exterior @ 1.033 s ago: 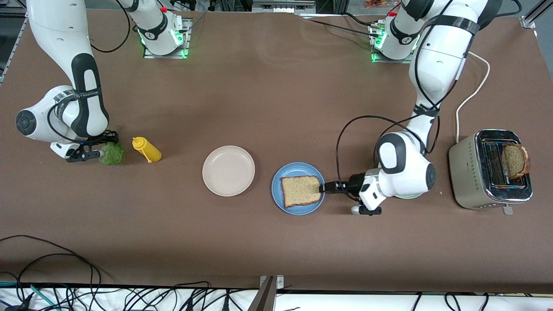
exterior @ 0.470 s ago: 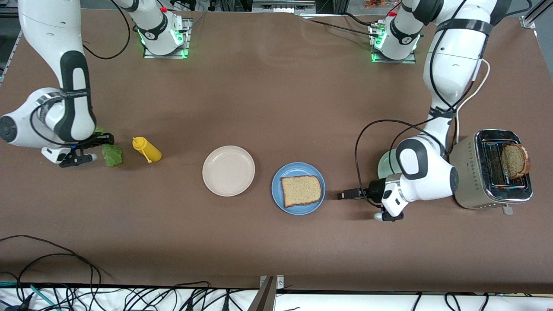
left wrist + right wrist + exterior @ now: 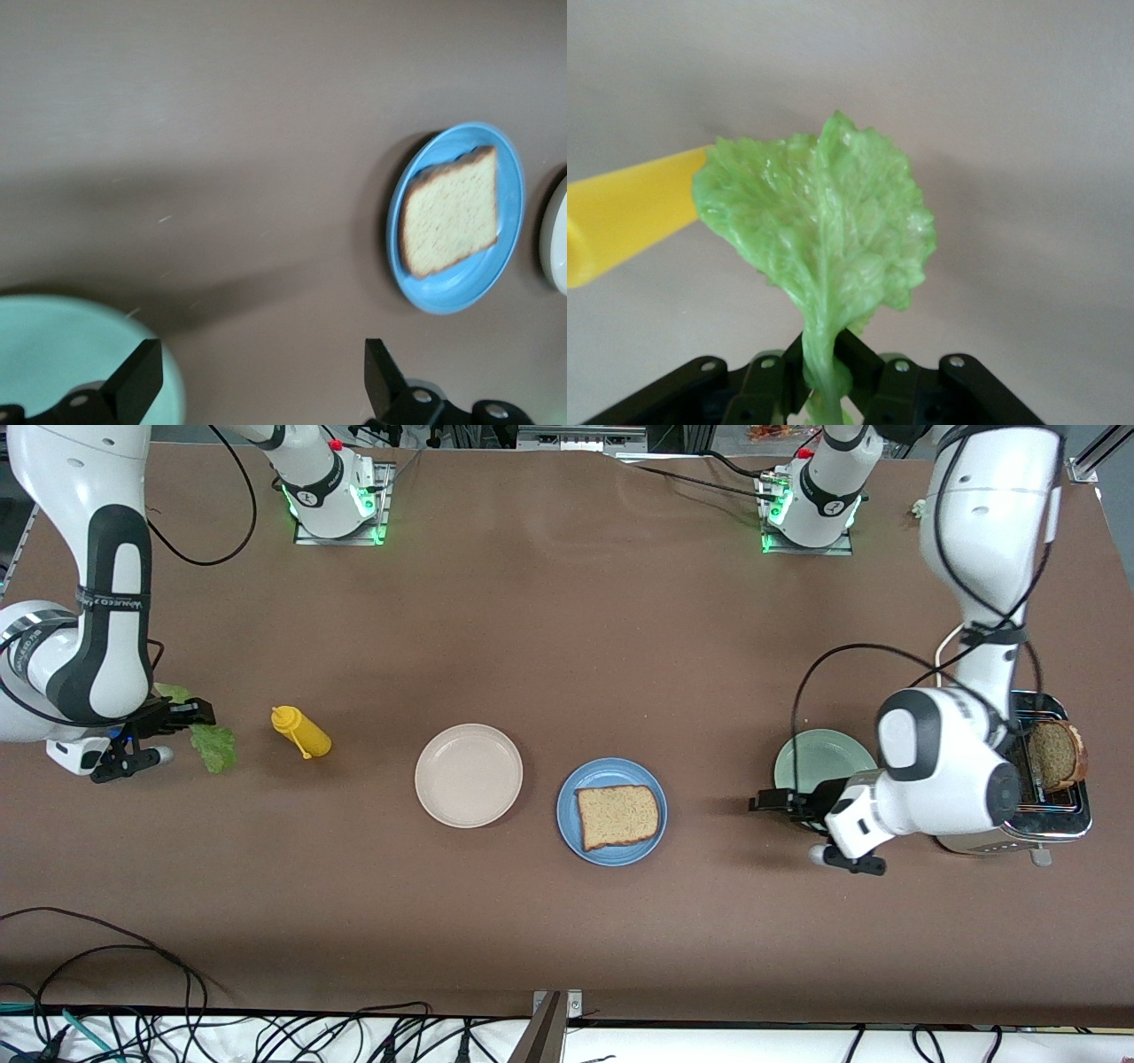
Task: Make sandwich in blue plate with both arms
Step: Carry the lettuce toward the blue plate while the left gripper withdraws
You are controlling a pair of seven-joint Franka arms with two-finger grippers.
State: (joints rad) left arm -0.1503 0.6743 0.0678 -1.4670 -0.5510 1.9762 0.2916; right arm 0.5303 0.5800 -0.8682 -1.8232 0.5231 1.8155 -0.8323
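Observation:
A speckled brown bread slice [image 3: 618,816] lies flat on the blue plate [image 3: 569,815], also in the left wrist view as bread [image 3: 449,212] on the plate [image 3: 443,297]. My left gripper [image 3: 769,802] hangs open and empty [image 3: 259,376] over the mint plate's edge, apart from the blue plate. My right gripper [image 3: 182,716] is shut on the stem of a ruffled green lettuce leaf [image 3: 213,746], which hangs from it [image 3: 824,221] over bare table near the yellow bottle. The black fingers [image 3: 873,350] pinch the stem.
A beige plate [image 3: 469,775] sits beside the blue plate toward the right arm's end. A yellow squeeze bottle [image 3: 301,732] lies near the lettuce. A mint green plate [image 3: 819,760] and a steel toaster [image 3: 961,779] holding a bread slice [image 3: 1054,755] stand at the left arm's end.
My left gripper let go of the bread on the blue plate, opened wide and drew back toward the toaster. My right gripper lifted the lettuce and moved toward its end of the table.

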